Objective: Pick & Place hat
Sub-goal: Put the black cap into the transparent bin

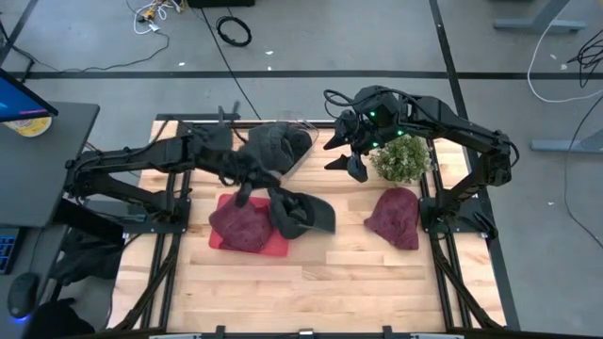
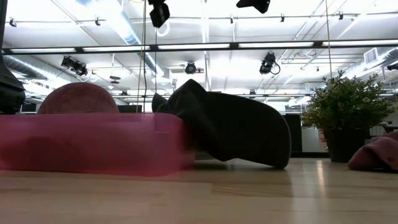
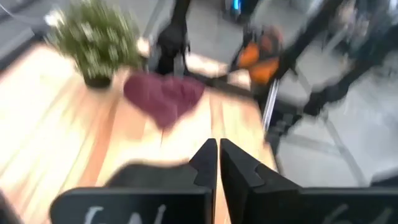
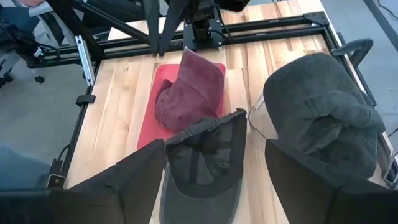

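2 sets of fingers: left fingers (image 3: 217, 163) together above dark cap (image 1: 303, 215); right fingers (image 1: 350, 151) apart, well away.

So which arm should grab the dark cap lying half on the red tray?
Probably left. Its end effector, fingers shut, hangs right beside the dark cap at the red tray. The right end effector, open, sits farther back beside the plant.
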`<act>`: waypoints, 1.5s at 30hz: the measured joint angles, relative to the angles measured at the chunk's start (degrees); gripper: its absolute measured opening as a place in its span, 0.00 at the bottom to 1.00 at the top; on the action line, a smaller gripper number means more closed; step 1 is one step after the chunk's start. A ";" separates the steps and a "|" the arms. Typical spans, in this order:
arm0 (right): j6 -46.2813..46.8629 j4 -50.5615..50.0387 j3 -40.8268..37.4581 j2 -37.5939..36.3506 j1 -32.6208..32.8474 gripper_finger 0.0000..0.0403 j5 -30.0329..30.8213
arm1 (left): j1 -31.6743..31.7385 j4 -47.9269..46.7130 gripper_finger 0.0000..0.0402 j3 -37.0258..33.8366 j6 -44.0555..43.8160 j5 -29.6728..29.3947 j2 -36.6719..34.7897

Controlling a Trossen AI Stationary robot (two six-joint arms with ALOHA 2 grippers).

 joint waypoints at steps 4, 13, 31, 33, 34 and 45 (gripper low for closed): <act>0.74 0.01 0.00 0.00 -0.04 0.69 0.00 | -0.88 -5.56 0.15 -0.02 3.25 0.02 1.89; 1.31 1.13 -0.02 0.00 -0.04 0.69 0.02 | -3.80 -12.51 0.50 -0.02 19.51 -0.74 8.61; 4.04 -0.40 -0.04 0.00 -0.04 0.69 0.02 | -5.27 -18.17 0.65 -0.02 33.37 -7.22 21.24; 4.04 -0.27 -0.04 0.02 -0.04 0.69 0.02 | -5.79 -17.04 0.65 -0.02 34.66 -8.79 21.23; 3.98 -0.04 -0.04 0.02 -0.04 0.69 0.02 | -6.00 -16.96 0.65 -0.02 35.39 -9.17 21.23; 3.43 1.50 -0.10 0.44 -0.04 0.69 0.03 | -6.33 -15.27 0.65 0.00 43.38 -8.27 26.47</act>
